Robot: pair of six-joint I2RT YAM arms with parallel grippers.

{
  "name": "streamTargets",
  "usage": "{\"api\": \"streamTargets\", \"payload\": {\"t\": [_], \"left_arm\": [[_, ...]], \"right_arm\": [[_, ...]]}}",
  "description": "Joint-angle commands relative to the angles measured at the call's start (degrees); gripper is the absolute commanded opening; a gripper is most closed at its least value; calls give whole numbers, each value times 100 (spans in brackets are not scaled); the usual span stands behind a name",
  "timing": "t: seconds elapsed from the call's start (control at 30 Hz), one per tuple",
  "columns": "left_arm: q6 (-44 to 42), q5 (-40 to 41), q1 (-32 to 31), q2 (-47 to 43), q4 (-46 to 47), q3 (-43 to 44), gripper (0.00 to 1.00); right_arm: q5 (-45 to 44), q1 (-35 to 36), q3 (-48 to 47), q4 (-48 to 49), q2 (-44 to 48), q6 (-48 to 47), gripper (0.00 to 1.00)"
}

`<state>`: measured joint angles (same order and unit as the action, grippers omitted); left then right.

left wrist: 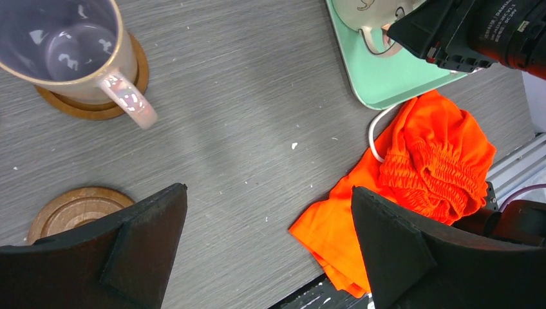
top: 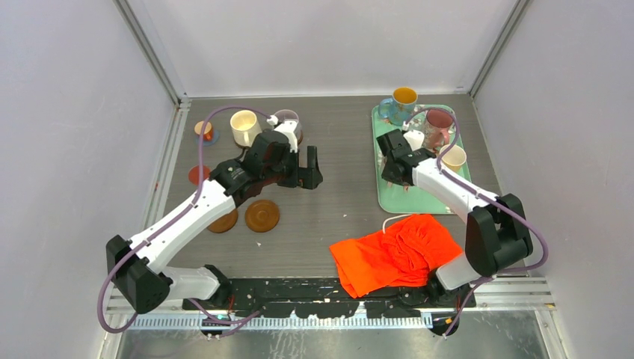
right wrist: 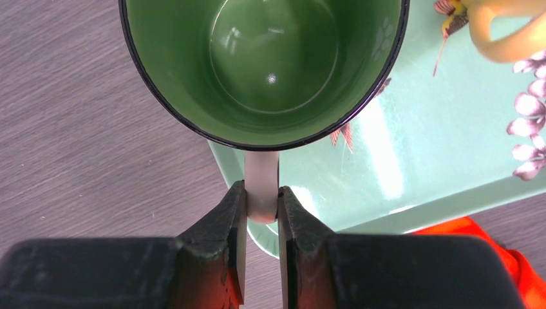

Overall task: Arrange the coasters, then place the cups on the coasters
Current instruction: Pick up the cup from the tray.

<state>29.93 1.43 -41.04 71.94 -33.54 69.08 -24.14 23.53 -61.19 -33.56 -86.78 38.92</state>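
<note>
Green-lined mug (right wrist: 264, 64), glossy inside with a black rim, sits over the edge of the teal floral tray (right wrist: 399, 161). Right claw (right wrist: 261, 193) pinches its pale handle (right wrist: 261, 177). Left claw (left wrist: 268, 193) is spread wide and empty above the grey grained bench (left wrist: 244, 96), near the lilac mug (left wrist: 64, 45) on a grooved wooden coaster (left wrist: 96, 111) and the crumpled orange cloth (left wrist: 418, 167).

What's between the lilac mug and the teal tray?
Nothing: only bare tabletop between the lilac mug and the teal tray, seen in the left wrist view.
</note>
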Motion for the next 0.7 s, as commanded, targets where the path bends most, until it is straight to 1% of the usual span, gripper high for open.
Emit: {"api": "streamTargets", "payload": {"t": [0.0,0.13,0.23,0.3,0.43,0.57,0.6,0.67], "left_arm": [[77,20,-124,93,322,39,100],[89,46,-193,165,349,64,100],[83,61,-227,187,352,75,100],[85,75,-242,195,348,79,100],[88,102,-255,192,343,64,100],[85,110,-272,202,348,32,100],[87,107,-281,208,348,20,100],[85,112,-290,215,359,-4,100]], "right_arm": [[-775,212,103,-154,345,634,8],[-1263,307,157,-158,341,912,5],[-1503,302,126,-64,338,1026,7],[-1525,305,49,-4,304,1047,10],[-1362,296,-155,94,118,1118,12],[-1141,297,-355,106,-141,1118,20],[-1087,293,-389,104,-165,1118,24],[-1038,297,-402,104,-132,1102,29]]}}
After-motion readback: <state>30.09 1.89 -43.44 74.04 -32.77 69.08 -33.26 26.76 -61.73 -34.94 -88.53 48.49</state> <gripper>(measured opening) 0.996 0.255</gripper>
